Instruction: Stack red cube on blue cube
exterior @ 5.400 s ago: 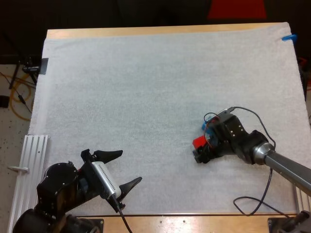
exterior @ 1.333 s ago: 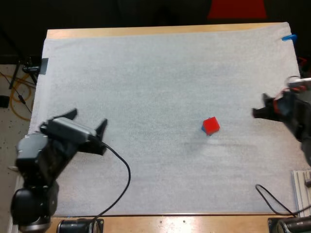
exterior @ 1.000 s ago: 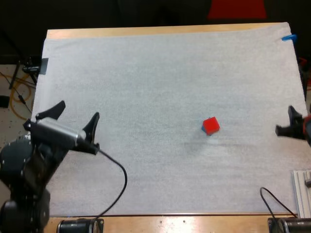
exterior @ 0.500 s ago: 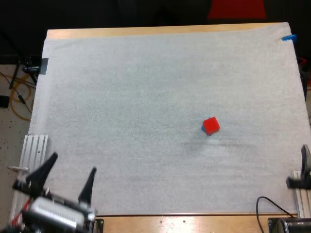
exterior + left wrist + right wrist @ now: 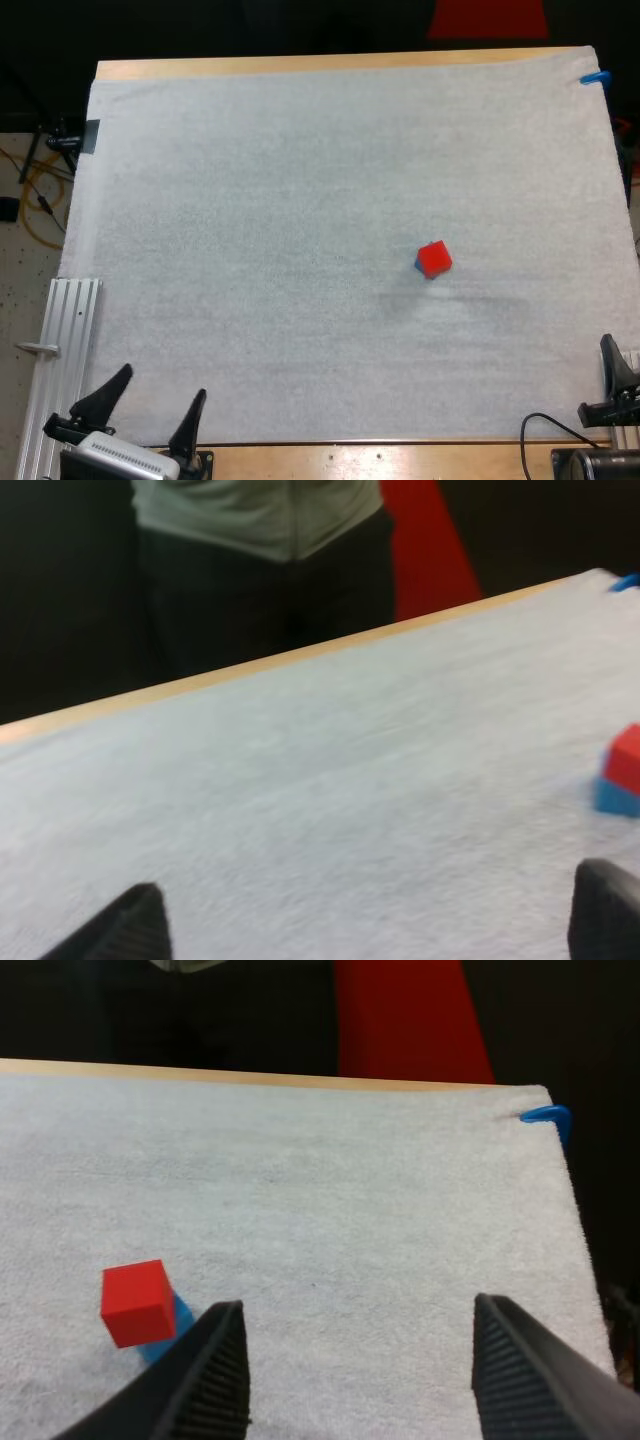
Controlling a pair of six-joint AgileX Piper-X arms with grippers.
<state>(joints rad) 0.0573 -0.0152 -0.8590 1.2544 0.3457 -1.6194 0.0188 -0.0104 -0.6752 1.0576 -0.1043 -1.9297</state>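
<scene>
The red cube [image 5: 434, 258] rests on the blue cube [image 5: 421, 265], right of the mat's middle; only a sliver of blue shows under it. My left gripper [image 5: 150, 420] is open at the mat's near left corner, far from the stack. At the near right edge sits my right gripper [image 5: 612, 385]. In the left wrist view the open gripper [image 5: 365, 930] has its fingers wide apart, with the red cube [image 5: 628, 758] on the blue cube [image 5: 615, 798] well ahead. The right gripper [image 5: 360, 1360] also stands open in its own view, the red cube [image 5: 137, 1302] and blue cube [image 5: 180, 1318] lying beyond one finger.
The white mat [image 5: 300, 180] covers the table. An aluminium rail [image 5: 65, 330] lies along its near left side. A person [image 5: 260, 540] stands beyond the table's far edge.
Both arms have drawn back toward the table's near edge, the left to the near left corner, the right to the near right. The red cube stays on the blue cube.
</scene>
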